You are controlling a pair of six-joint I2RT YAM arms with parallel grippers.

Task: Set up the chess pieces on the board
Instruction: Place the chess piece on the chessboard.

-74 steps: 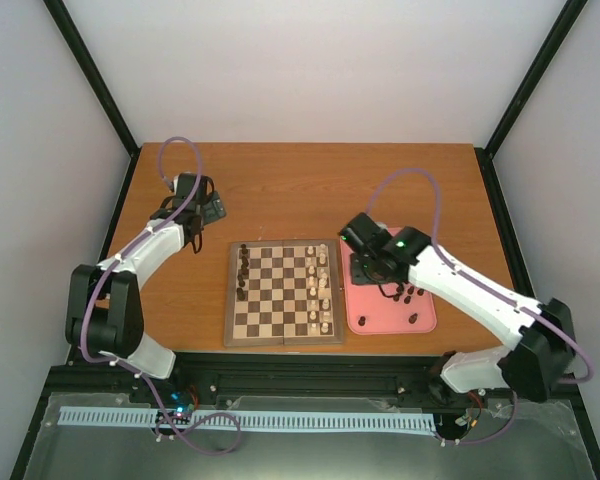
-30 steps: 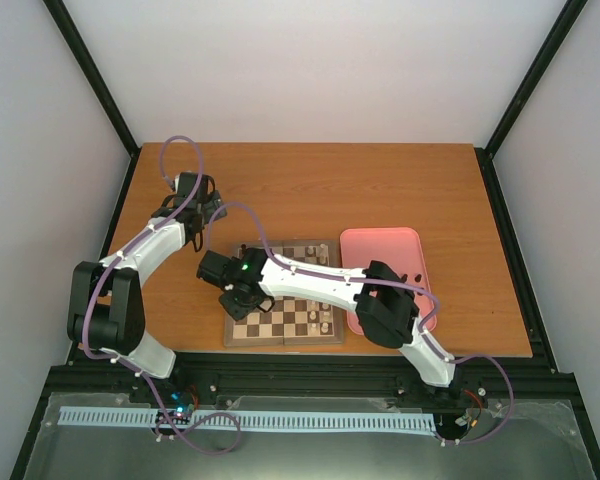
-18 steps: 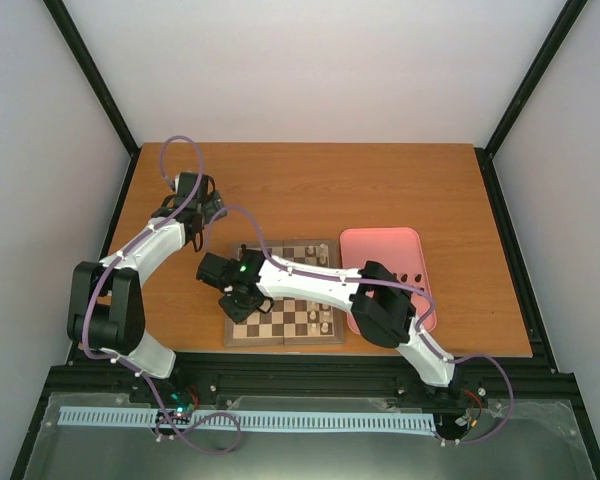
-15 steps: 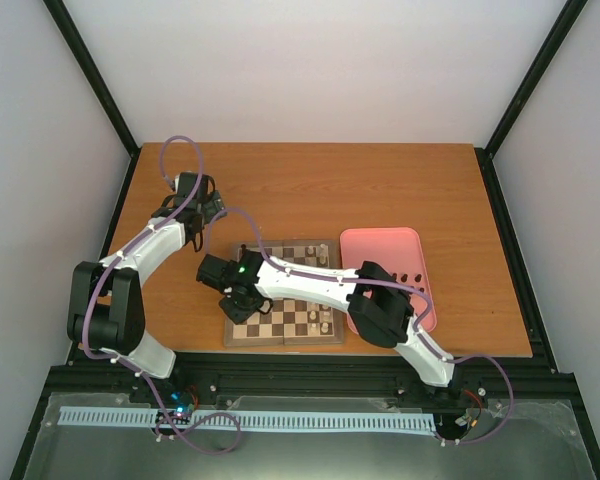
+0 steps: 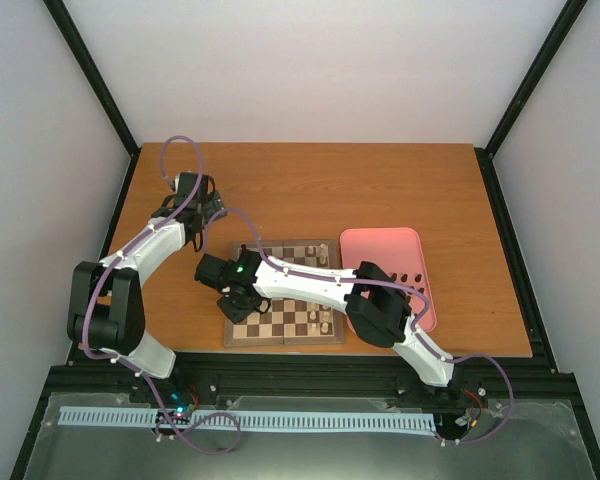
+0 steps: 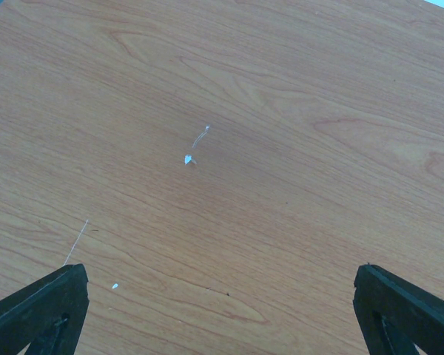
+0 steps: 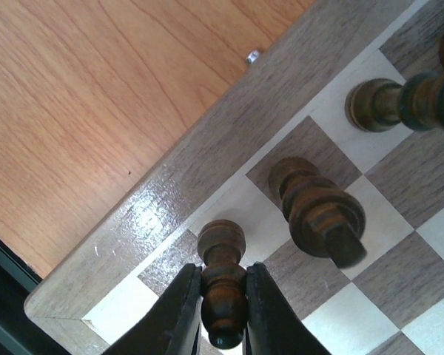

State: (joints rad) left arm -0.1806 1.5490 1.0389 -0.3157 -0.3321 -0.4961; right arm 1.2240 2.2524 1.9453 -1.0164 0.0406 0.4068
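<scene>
Right arm's jaws pinch a dark bishop [image 7: 220, 248] over squares by the board's [image 7: 170, 185] corner; placement appears underway, calling next for steady, upright lowering and release. Left jaws spread.

We find the square checkered wooden chessboard [image 5: 280, 342] on the brown wooden worktop [image 5: 310, 190], the pink rounded tray [image 5: 380, 245] just to its right. Tiny dark brown chess pieces [image 7: 318, 214] stand near the board's left edge.
</scene>
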